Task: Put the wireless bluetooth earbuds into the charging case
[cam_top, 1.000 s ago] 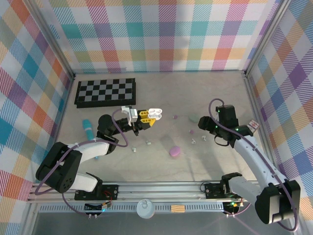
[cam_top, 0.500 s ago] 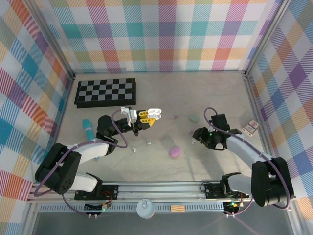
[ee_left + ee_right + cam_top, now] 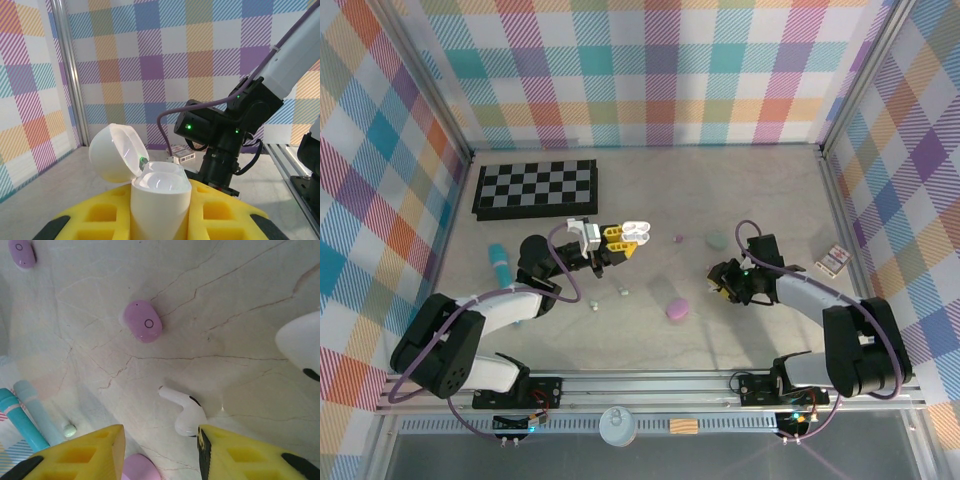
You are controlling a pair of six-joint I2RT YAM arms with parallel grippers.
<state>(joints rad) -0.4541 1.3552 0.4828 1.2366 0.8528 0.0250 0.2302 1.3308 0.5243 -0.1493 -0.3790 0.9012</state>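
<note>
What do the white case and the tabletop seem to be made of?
The white case looks like glossy hard plastic: highlights glint on its open lid. The tabletop looks like pale marble or a printed imitation; thin dark veins cross it.

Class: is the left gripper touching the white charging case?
Touching. Left wrist view: the left gripper clamps the white charging case between its yellow fingers.

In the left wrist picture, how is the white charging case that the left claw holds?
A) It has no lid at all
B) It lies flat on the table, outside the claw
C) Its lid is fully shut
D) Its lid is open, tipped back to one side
D: the charging case stands upright in the left claw, and its domed lid is open, hinged back to the left.
</note>
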